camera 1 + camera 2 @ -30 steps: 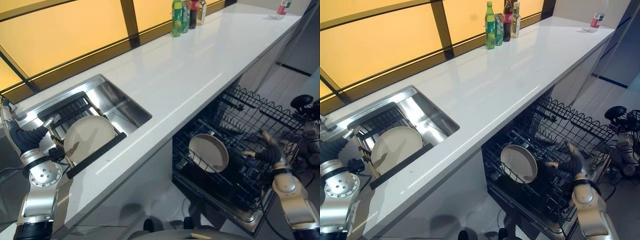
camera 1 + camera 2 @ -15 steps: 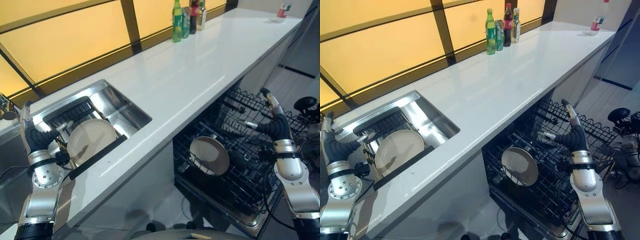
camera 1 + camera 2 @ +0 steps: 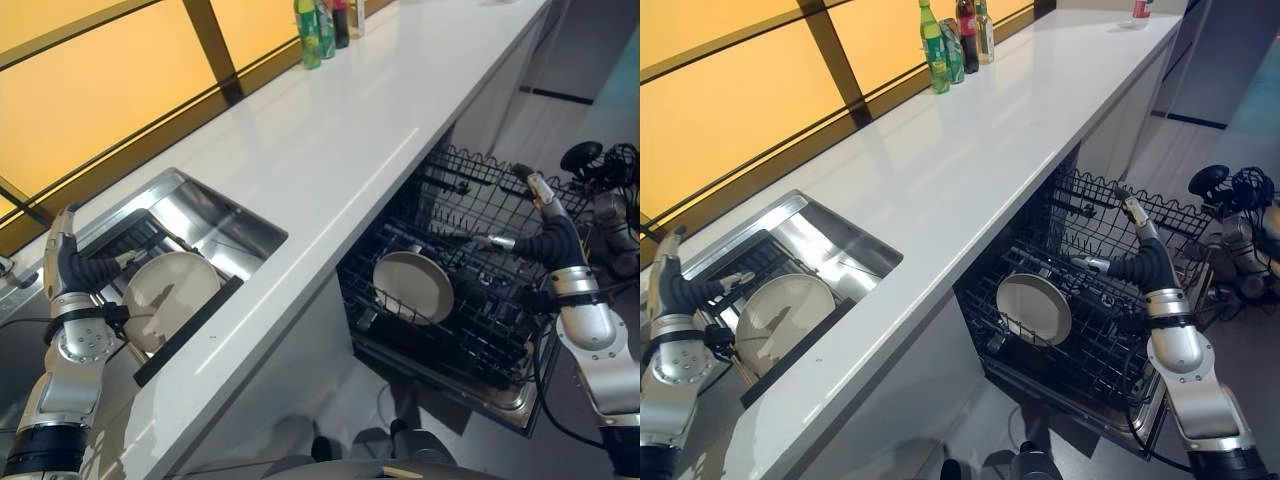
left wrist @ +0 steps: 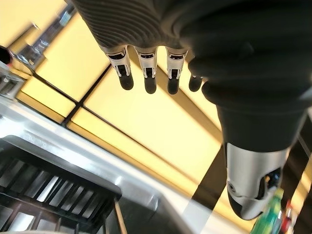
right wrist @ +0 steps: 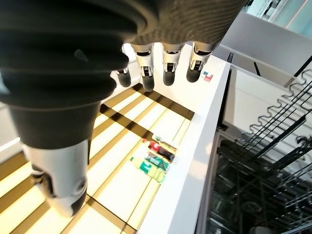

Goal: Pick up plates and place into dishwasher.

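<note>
The round cream plate [image 3: 170,297] leaned in the black sink rack [image 3: 150,270] beside our left hand [image 3: 72,270], fingers [image 4: 146,73] released like the right hand's [image 3: 545,232], so we judged a rim grip best.

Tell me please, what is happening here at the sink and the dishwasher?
The robot is moving plates from the sink into the dishwasher. One plate already stands in the dishwasher's lower rack, which is pulled out. Another plate leans in the black rack in the sink. The left hand is raised beside that plate, open and empty. The right hand is up over the dishwasher rack, also open and holding nothing.
</note>
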You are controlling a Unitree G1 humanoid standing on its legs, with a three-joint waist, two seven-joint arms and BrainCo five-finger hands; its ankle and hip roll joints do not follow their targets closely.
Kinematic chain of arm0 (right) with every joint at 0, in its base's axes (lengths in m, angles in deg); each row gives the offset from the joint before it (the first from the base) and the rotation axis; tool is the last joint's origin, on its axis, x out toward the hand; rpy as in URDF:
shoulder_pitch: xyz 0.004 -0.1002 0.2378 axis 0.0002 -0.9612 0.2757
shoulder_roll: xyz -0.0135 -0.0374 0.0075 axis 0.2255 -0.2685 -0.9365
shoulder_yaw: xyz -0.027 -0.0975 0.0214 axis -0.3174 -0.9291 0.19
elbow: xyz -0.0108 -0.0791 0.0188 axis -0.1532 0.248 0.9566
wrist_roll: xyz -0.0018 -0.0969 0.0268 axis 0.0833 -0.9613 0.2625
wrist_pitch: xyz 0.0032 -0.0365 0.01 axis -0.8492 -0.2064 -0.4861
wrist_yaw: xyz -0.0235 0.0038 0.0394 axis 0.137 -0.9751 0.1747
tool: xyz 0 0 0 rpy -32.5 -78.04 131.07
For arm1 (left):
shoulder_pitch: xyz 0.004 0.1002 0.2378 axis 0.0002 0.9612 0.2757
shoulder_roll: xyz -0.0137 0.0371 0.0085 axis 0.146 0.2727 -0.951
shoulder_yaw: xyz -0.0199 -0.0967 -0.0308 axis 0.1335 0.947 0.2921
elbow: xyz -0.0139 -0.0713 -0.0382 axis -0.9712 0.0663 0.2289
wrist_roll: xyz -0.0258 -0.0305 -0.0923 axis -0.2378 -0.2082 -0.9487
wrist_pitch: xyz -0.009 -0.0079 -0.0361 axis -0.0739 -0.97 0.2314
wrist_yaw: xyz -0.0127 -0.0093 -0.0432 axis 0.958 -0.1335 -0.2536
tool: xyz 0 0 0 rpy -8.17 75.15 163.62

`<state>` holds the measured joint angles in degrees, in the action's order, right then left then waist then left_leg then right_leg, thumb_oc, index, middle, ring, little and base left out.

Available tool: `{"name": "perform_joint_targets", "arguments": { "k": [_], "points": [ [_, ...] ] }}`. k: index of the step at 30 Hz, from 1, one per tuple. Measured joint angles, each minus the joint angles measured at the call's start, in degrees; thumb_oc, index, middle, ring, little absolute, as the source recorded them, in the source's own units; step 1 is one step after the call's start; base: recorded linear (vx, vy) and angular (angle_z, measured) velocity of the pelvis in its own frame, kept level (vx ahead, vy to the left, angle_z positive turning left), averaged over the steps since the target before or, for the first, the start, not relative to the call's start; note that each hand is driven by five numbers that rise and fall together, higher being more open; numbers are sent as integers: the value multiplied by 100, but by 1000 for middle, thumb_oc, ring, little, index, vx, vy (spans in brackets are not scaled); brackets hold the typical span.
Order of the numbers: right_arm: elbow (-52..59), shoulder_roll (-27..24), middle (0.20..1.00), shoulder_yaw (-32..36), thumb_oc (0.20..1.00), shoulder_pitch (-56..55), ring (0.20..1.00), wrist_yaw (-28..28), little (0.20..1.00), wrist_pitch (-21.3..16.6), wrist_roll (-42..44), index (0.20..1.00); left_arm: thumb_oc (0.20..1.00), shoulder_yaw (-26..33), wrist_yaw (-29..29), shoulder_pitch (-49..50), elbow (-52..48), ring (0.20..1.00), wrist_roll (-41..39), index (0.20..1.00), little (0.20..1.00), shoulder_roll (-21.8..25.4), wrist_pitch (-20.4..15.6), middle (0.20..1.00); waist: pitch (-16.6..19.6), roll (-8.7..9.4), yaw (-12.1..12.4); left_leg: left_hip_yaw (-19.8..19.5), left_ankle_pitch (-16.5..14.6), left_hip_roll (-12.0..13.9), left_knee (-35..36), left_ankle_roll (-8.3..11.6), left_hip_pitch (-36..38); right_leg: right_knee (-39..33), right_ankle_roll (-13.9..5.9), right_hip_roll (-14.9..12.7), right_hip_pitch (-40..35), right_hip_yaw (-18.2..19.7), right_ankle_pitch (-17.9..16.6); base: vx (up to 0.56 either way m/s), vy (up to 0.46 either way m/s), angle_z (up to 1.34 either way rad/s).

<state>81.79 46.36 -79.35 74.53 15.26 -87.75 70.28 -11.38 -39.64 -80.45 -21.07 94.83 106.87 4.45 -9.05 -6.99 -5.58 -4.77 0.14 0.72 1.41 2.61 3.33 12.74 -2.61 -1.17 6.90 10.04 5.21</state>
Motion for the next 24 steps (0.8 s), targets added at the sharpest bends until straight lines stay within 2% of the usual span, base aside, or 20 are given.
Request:
{"name": "perform_joint_targets", "arguments": {
  "k": [5, 10, 15, 19, 24],
  "points": [
    [-1, -160, 1000, -7, 1000, 8, 1000, 26, 1000, 20, 92, 1000, 1000, -135, 3, -135, 519, 1000, -1, 1000, 1000, 22, 245, 1000, -47, -25, -85, 118, 11, -9, 108, -13, -36, -23, -13, 9, 133, 73, -20, -12, 174, -14],
    [-3, -290, 1000, -20, 1000, 79, 1000, 15, 1000, 23, 114, 1000, 1000, -189, 138, -321, 882, 1000, -3, 1000, 1000, 263, 499, 1000, -251, -30, -136, 167, 21, -48, 114, -32, -120, -56, -55, -2, 221, 120, -63, -34, 167, -6],
    [-4, -297, 1000, -38, 1000, 417, 1000, 4, 1000, 77, 113, 1000, 1000, -412, 933, -564, 1422, 1000, 1, 1000, 1000, 543, 1247, 1000, -509, -42, -141, 257, 21, -84, 114, -59, -162, -117, -103, -11, 249, 217, -130, -4, 101, -9],
    [-4, -338, 1000, -104, 1000, 535, 1000, -23, 1000, 173, 112, 1000, 1000, -418, 1383, -777, 1992, 1000, 13, 1000, 1000, 634, 1687, 1000, -621, -21, -116, 285, 24, -83, 101, -63, -187, -199, -97, -10, 231, 219, -189, 13, 41, -1],
    [-4, -348, 1000, -353, 1000, 654, 1000, -64, 1000, 190, 112, 1000, 1000, -556, 1748, -1104, 2396, 1000, 232, 1000, 1000, 1088, 1733, 1000, -756, 50, -91, 311, 25, -85, 92, -62, -207, -327, -103, -8, 182, 219, -295, -11, 37, -2]
  ]
}}
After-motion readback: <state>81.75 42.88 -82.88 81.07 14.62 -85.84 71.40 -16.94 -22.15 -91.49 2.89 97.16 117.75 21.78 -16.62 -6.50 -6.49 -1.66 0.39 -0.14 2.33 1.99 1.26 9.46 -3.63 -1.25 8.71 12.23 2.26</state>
